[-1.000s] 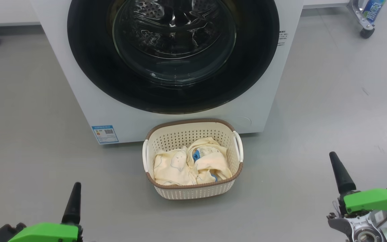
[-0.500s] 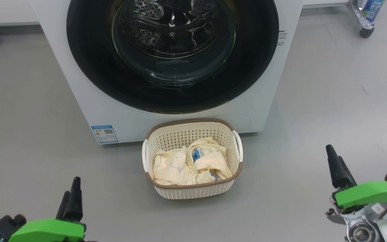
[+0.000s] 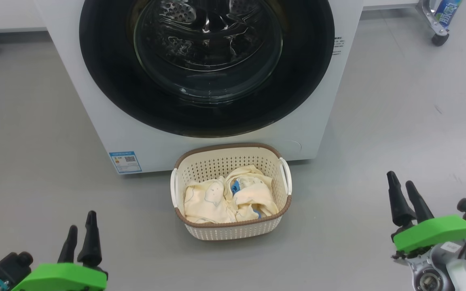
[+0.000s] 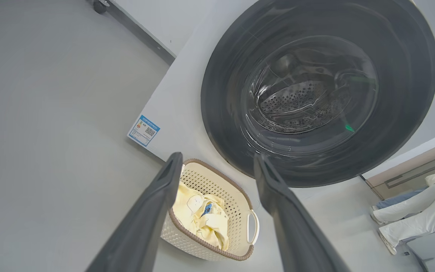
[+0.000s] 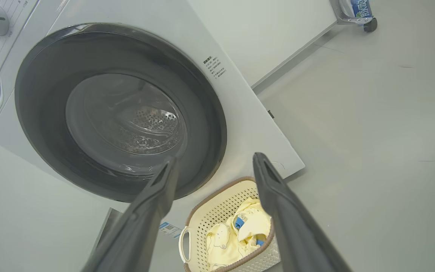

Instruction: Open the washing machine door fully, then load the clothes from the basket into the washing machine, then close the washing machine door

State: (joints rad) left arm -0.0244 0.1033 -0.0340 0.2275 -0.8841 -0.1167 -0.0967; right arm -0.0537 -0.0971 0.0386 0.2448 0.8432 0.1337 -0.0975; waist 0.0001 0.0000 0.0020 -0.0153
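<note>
Because the door (image 3: 206, 52) is shut on the far washer (image 3: 95, 121) and the basket (image 3: 233, 232) of clothes (image 3: 225, 198) sits on the floor just near it, a reaching arm could knock the basket aside; the left end effector (image 3: 81, 220) and right end effector (image 3: 399, 178) are released, empty.

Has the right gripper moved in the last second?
Yes: the right gripper has edged left and up the head view, toward the basket, and twisted.
</note>
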